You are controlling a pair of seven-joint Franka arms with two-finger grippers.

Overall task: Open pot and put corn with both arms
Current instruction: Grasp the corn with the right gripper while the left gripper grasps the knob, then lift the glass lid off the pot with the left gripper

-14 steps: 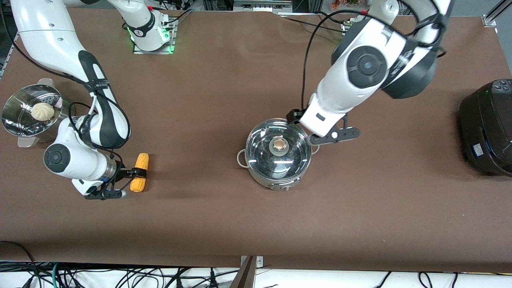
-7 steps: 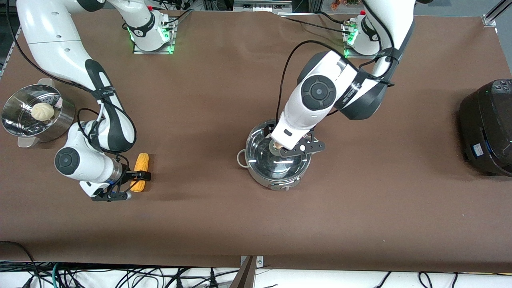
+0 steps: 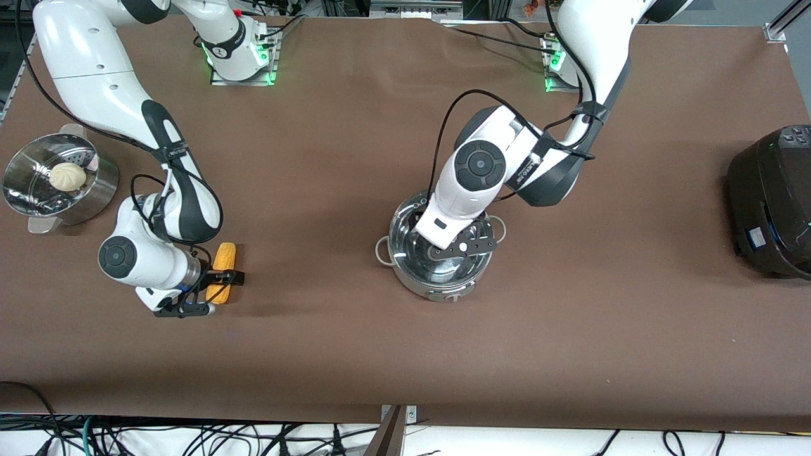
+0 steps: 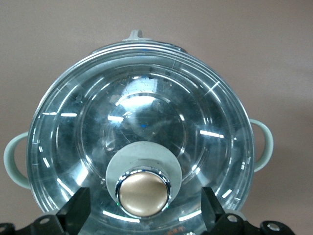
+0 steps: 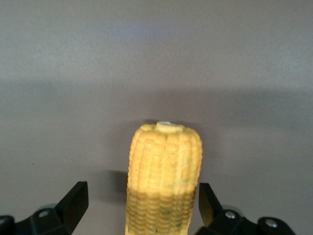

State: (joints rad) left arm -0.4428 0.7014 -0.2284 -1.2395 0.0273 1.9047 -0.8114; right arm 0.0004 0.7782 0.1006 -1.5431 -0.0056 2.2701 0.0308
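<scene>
Tan lid knob (image 4: 143, 193) of the shiny steel pot (image 3: 441, 250) is straddled by the open left gripper (image 4: 143, 215); glass lid judged fragile, slippery. Stiff yellow corn cob (image 5: 164, 178) lies between the parted right gripper (image 5: 142, 211) fingers, best held mid-length.

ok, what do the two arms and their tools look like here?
Both arms, left arm and right arm, are glossy white with black joint bands and round dark grey joint caps. Loose black cables loop along each forearm. Bases glow green. The left tool and right tool are black, with two flat-faced fingers.

Two pots (image 3: 441, 253), one corn (image 3: 222, 272), two arms (image 3: 481, 177)
</scene>
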